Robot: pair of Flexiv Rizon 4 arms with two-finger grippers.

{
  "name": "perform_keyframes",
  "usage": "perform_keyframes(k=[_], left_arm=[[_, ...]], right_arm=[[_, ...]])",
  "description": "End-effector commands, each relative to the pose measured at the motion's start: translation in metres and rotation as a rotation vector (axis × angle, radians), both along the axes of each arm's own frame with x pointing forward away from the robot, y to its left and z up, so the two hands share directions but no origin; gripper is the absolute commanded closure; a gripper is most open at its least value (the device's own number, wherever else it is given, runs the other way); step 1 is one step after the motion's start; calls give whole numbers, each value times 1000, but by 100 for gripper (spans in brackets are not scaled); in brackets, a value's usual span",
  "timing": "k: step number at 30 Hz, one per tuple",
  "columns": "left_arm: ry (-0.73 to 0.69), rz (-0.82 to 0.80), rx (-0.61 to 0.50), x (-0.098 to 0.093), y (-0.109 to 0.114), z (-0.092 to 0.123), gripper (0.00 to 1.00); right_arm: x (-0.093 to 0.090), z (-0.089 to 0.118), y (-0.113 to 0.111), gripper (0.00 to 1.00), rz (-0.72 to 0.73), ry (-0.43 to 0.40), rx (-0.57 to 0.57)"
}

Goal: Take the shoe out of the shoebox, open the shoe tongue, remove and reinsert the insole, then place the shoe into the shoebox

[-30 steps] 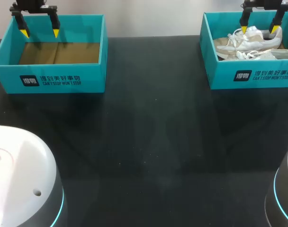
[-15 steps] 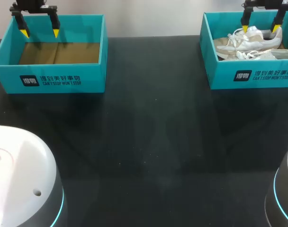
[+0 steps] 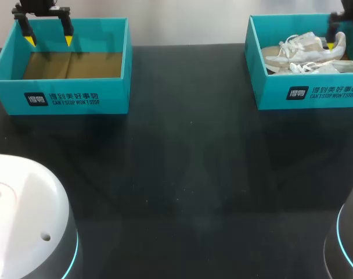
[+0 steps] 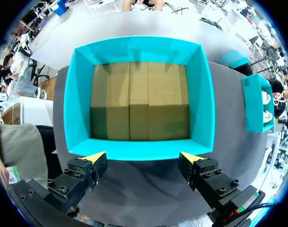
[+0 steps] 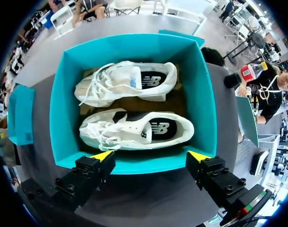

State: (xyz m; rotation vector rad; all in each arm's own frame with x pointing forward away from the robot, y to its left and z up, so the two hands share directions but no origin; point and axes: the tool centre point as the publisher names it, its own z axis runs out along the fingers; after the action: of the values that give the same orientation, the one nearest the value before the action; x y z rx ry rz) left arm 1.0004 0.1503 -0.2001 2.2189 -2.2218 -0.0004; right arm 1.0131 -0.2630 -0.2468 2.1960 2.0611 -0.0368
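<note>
Two white sneakers lie side by side in the teal shoebox (image 5: 204, 101) at the table's far right, toes to the same side: one shoe (image 5: 125, 81) by the far wall, the other shoe (image 5: 134, 130) nearer my fingers. My right gripper (image 5: 151, 156) hangs open above the box's near wall, holding nothing. In the head view this shoebox (image 3: 307, 93) holds the shoes (image 3: 307, 49), and only one yellow fingertip (image 3: 330, 44) shows over them. My left gripper (image 3: 49, 40) stands open over the back edge of an empty teal box (image 3: 60, 96), whose brown cardboard floor (image 4: 139, 101) is bare.
The black tabletop (image 3: 182, 174) stretches between and in front of the two boxes. My arms' white bases (image 3: 25, 221) fill the lower corners of the head view.
In the head view my right gripper has shifted to the right above the shoes, so only one yellow tip still shows. The left arm and both boxes have not moved.
</note>
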Motion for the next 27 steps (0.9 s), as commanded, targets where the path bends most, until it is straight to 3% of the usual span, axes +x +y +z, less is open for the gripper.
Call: perform_keyframes(k=[1, 13, 16, 20, 27], left_arm=[[0, 0, 0, 0, 0, 0, 0], [0, 0, 0, 0, 0, 0, 0], [0, 0, 0, 0, 0, 0, 0], [0, 0, 0, 0, 0, 0, 0], [0, 0, 0, 0, 0, 0, 0]], right_arm=[[9, -15, -19, 0, 1, 18, 3], [24, -43, -65, 0, -3, 42, -24], [26, -48, -69, 7, 3, 51, -31], [25, -57, -71, 4, 10, 67, -38], [26, -71, -79, 11, 12, 88, -26]])
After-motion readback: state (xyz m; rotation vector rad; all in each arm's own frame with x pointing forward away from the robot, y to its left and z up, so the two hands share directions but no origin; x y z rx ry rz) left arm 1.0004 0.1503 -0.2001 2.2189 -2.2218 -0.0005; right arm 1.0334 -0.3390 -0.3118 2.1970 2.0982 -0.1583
